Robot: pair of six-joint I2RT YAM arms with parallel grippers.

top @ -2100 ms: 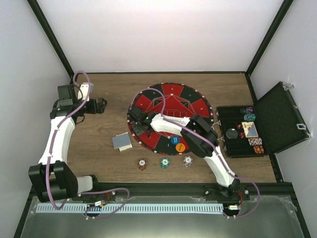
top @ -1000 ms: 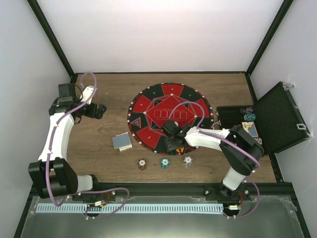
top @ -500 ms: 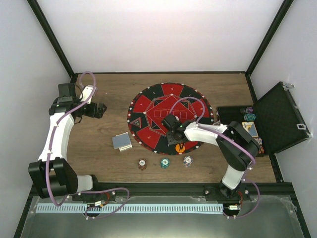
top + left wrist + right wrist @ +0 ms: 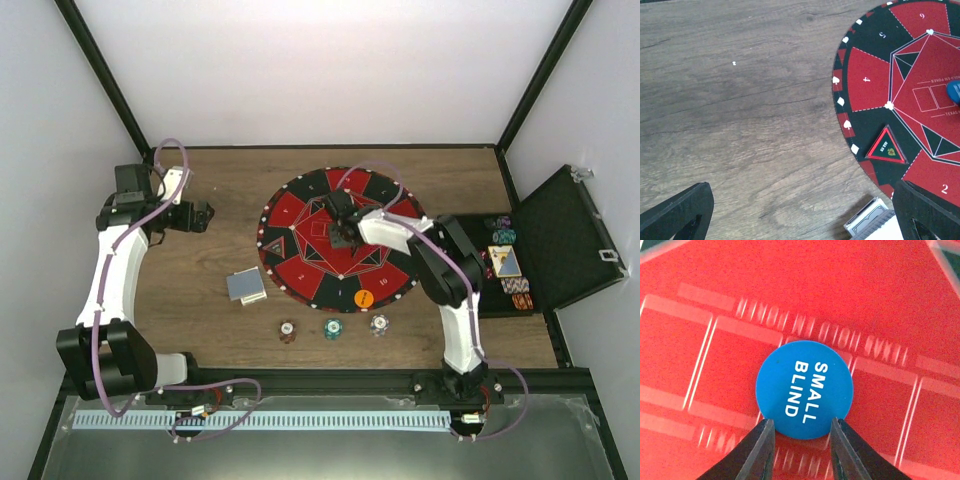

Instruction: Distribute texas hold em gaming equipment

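Hand state: right hand (image 4: 800, 432) grasping blue disc (image 4: 804, 388) over mat (image 4: 300, 272) centre; left hand (image 4: 205, 215) released.
The left hand has its fingers spread wide, holding nothing, above bare tabletop (image 4: 200, 300) near the left edge. The cards (image 4: 246, 286) lie on open wood just beside the mat rim. Three chips (image 4: 332, 328) sit in a row between mat and near edge. The right hand pinches the blue disc's lower rim over the red centre panel. The orange disc (image 4: 364, 297) rests on the mat by its near rim. The open case (image 4: 560, 240) stands at the right edge.
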